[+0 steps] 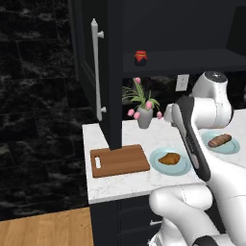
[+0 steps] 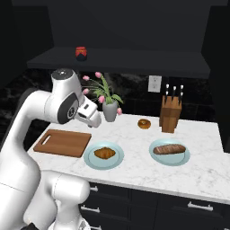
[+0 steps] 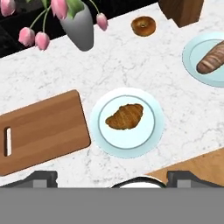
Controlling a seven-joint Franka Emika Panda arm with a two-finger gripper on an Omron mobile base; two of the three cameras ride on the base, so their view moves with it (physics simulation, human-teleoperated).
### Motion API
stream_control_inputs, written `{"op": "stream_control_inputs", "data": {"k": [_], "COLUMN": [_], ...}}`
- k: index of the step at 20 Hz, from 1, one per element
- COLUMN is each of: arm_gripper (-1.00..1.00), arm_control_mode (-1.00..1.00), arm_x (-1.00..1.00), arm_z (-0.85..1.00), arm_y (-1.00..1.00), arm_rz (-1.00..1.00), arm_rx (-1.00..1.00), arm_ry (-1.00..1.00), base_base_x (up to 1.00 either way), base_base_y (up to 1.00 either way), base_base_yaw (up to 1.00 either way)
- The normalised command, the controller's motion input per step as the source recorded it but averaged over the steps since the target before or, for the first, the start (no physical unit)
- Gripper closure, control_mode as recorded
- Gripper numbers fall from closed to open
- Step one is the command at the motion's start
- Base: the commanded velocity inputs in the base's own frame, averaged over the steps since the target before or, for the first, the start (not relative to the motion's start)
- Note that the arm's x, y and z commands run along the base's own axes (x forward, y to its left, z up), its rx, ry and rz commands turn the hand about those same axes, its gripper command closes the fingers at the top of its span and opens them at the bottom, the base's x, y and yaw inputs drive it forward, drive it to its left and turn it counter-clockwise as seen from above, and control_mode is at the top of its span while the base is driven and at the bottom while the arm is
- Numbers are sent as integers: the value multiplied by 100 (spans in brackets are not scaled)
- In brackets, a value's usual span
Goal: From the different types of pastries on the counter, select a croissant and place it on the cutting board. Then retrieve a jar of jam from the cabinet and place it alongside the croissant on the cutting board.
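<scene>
Centrally in the hand view, the croissant (image 3: 125,116) lies on a round teal plate (image 3: 151,133), golden-brown and curved, its tips pointing roughly left and right. The plate sits on the white marbled table (image 3: 131,65), just beside the right short end of the board (image 3: 43,127) without touching it. The board lies flat and bare, with its pale slot handle at the far end from the plate.

Above the plate hangs the hand (image 3: 111,177); its two dark fingertips (image 3: 41,178) show at the bottom of that view, set wide apart with nothing between them, and the croissant lies well below them. In the right base view the hand (image 2: 90,114) sits at the end of the bent white arm, over the gap between board (image 2: 63,142) and croissant plate (image 2: 92,159).

Farther back on the table, a ring-shaped pastry (image 2: 144,123) rests directly on the stone, near a wooden knife block (image 2: 170,112). A second teal plate (image 2: 182,159) to the right carries the long dark loaf (image 2: 169,149). A grey vase of pink tulips (image 2: 110,110) stands behind the board, against the dark wall.

The jam jar (image 1: 140,57), dark with a red lid, stands upright on the shelf (image 1: 192,61) of the black cabinet above the table. The cabinet door (image 1: 89,62) stands open, its white bar handle (image 1: 96,67) vertical.
</scene>
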Motion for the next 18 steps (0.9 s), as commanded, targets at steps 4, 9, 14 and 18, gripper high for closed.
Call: {"op": "stream_control_inputs", "data": {"k": [4, 9, 14, 18], "arm_gripper": [-100, -100, -100, -100], "arm_control_mode": [-100, -100, -100, -100], "arm_x": [-50, -22, -4, 23], "arm_z": [-25, -6, -20, -14], "arm_y": [-1, -16, -3, -10], "arm_rz": [-15, -22, -25, -19], "arm_rx": [1, 6, 2, 3], "arm_ry": [-9, -1, 0, 1], "base_base_x": [0, 0, 0, 0], "base_base_y": [0, 0, 0, 0], "base_base_yaw": [0, 0, 0, 0]}}
